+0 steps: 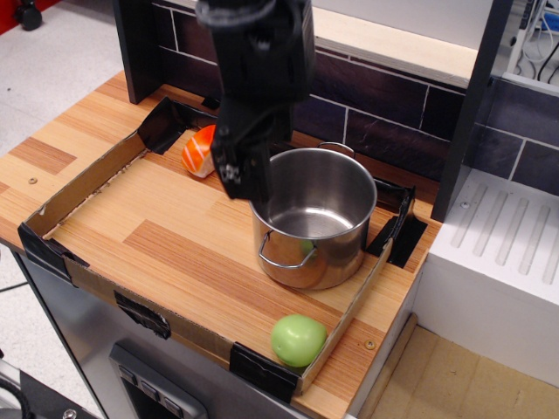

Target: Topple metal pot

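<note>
- Black and boxy, the hand hangs right at the pot's left rim, on the side toward the back wall.
- Its fingers look dark and blurred, so nobody can tell from this view whether they are wide apart or pinched close. It does not seem to be holding anything.
- The metal pot stands upright, with its open mouth facing up. Its tall line runs straight up from the worktop.
- The pot sits at the right end of the cardboard tray, close to the tray's right wall.
- From the hand, the pot lies to the right and a little toward the front. The hand's tip is just beside the rim, maybe touching it; the view cannot settle that.
- This is the part that matters most: the hand is high up on the pot's left side. A push to the right near the rim would likely tip the pot over toward the tray's right wall.
- That wall is close, so the pot might lean on it and not fall flat.
- An orange-white toy lies left of the pot, partly hidden behind the hand.
- A green ball rests in front of the pot, in the tray's front right corner.
</note>
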You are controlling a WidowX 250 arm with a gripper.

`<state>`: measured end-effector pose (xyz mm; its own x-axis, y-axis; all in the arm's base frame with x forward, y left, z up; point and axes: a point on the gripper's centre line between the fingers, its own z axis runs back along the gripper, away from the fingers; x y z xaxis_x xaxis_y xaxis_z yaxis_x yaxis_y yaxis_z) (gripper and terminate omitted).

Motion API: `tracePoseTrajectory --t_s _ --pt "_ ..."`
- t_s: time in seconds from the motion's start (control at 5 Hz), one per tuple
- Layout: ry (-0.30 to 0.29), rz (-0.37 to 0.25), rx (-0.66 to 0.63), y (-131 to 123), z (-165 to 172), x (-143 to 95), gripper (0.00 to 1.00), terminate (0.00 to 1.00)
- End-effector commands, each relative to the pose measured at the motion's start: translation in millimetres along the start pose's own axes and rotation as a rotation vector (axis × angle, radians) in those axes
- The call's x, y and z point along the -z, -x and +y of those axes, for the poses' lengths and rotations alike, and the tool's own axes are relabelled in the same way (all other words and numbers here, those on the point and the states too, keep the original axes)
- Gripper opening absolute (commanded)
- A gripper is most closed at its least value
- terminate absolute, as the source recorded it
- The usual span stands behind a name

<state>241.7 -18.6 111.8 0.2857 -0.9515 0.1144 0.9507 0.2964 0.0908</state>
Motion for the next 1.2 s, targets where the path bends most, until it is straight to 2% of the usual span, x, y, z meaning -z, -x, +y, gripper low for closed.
tracePoseTrajectory --t_s 0.0,0.4,0.6,1.0 --pt "0.018 0.051 0.036 7 -7 23 1.00 0.00" --pt "0.036 0.056 0.080 6 -12 40 1.00 0.00" --pt "0.010 0.055 0.091 6 -13 46 1.00 0.00" --pt "0.012 0.059 0.095 3 -12 51 1.00 0.00"
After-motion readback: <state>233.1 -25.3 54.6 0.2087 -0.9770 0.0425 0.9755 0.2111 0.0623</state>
